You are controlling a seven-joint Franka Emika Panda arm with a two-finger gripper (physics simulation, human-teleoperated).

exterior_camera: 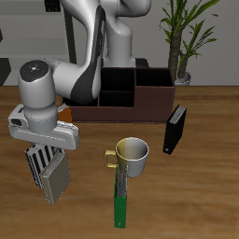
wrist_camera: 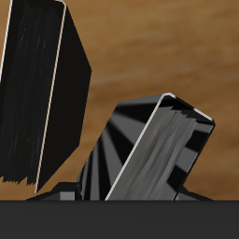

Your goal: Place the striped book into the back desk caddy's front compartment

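A wooden bench (exterior_camera: 201,187) seen from the front and above. Going from left to right across the exterior view, the mug serves as the landmark.

Well away from the mug (exterior_camera: 132,155), toward the view's left edge and nearer the front edge, the white robot arm reaches down. Its claw (exterior_camera: 49,154) points at the striped book (exterior_camera: 51,175), a thin grey book with light and dark stripes, which leans tilted just below it. The wrist view shows the same book (wrist_camera: 159,149) close up between the claw's dark fingers, so the claw appears to be pinching the book, though the contact itself is hidden.

The cream mug stands at mid-bench. A green book (exterior_camera: 120,199) stands upright directly in front of it, running toward the front edge.

Behind the mug, farther back, sits the back desk caddy (exterior_camera: 126,98), a long dark brown box with black-lined cells. Its front compartment (exterior_camera: 117,96) looks unoccupied.

Beside the mug, on the view's right, a black book (exterior_camera: 175,130) stands upright; a potted plant (exterior_camera: 184,37) rises farther back.

The step in hand seems to be the grasp or first lift. Next, the book must be raised, carried back over the caddy, aligned upright and lowered into the small cell without striking the dividers.
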